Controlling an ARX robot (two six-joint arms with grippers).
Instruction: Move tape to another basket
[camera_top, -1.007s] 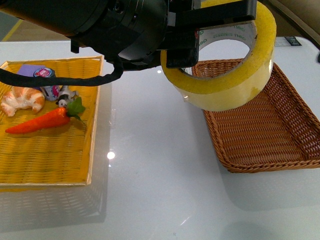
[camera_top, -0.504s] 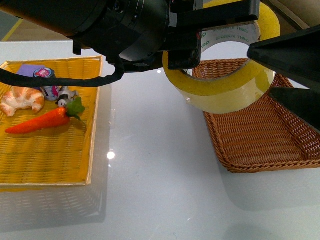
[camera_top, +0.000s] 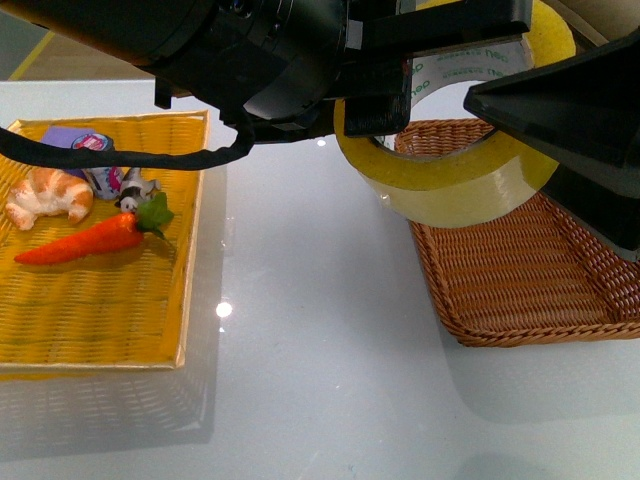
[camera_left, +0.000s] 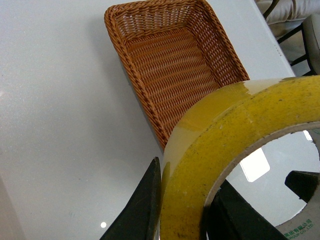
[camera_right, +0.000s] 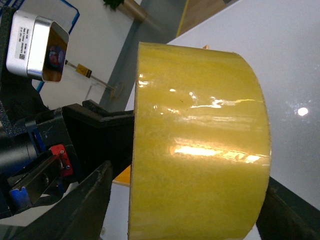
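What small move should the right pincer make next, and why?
Probably close the right pincer on the tape. Its fingers stand on both sides of the roll, seemingly not yet clamping it, while the left pincer holds the roll's wall in the air near the brown basket, so a handover looks prepared.

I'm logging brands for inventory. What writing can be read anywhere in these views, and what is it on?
"CO.,LTD": green print on the white inner core of the tape, left wrist view, cut off at the picture's edge. The characters above it are too small to read.
Front view: green letters on the same core, reading "deli".
White box, right wrist view: label print too small to read.
Small packets in the yellow tray: print unreadable.
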